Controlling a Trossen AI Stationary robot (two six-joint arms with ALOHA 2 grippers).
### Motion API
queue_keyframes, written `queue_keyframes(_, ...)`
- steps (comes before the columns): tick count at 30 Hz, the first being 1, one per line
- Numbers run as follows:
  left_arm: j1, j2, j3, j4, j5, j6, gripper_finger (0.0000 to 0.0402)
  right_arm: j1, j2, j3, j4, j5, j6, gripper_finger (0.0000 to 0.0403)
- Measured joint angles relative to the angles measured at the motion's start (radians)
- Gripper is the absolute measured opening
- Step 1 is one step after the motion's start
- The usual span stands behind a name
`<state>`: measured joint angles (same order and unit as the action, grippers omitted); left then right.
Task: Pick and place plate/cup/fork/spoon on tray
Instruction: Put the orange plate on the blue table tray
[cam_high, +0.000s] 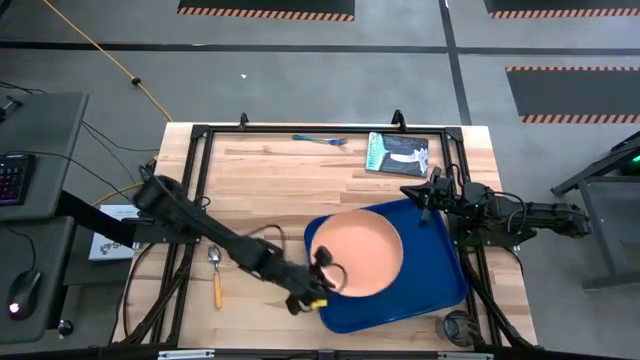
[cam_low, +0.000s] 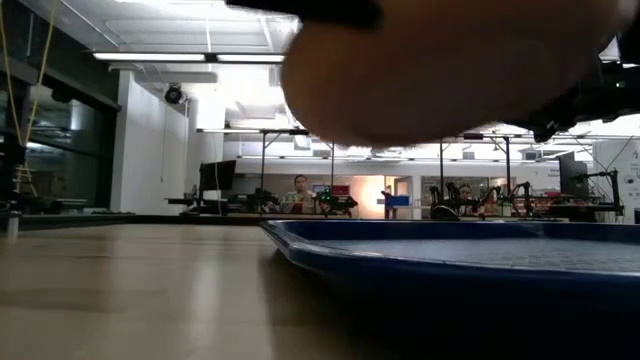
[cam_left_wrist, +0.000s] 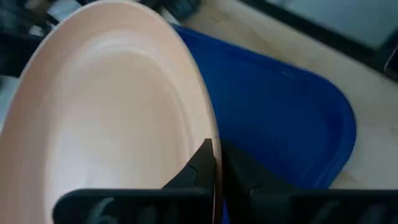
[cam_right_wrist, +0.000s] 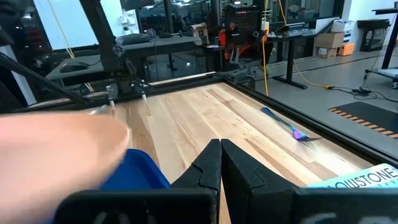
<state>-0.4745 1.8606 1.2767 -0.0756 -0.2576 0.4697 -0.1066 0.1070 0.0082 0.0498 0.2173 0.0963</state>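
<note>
The peach-orange plate (cam_high: 360, 250) hangs over the blue tray (cam_high: 430, 285), which lies at the table's near right. In the low view the plate (cam_low: 450, 70) is clear above the tray (cam_low: 450, 255). My left gripper (cam_high: 325, 268) is shut on the plate's near-left rim. My right gripper (cam_high: 415, 190) is shut and empty beside the tray's far right corner. The blue-handled fork (cam_high: 320, 139) lies near the far edge. The orange-handled spoon (cam_high: 216, 272) lies near the left. My left gripper pinches the plate's rim (cam_left_wrist: 213, 146) between its two fingers, one finger on the plate's upper face and one on its underside. The fingers come from the table's left, slanting down. The plate is lifted clear of the tray.
A small dark book (cam_high: 398, 155) lies at the far right, beside the fork. A small round grey-green object (cam_high: 460, 326) sits at the near right corner. Bare wood (cam_high: 270, 190) lies between spoon, fork and tray. People sit in the room behind.
</note>
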Motion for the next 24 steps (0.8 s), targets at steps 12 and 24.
queue_keyframes(12,0.046,0.311,0.203,-0.006,0.064,0.059,0.0001,0.0,-0.002,0.0,0.0,0.0,0.0,0.0003)
queue_keyframes(24,0.064,0.369,0.212,0.011,0.042,0.06,0.0018,0.0,-0.002,0.0,0.0,0.0,0.0,0.0003)
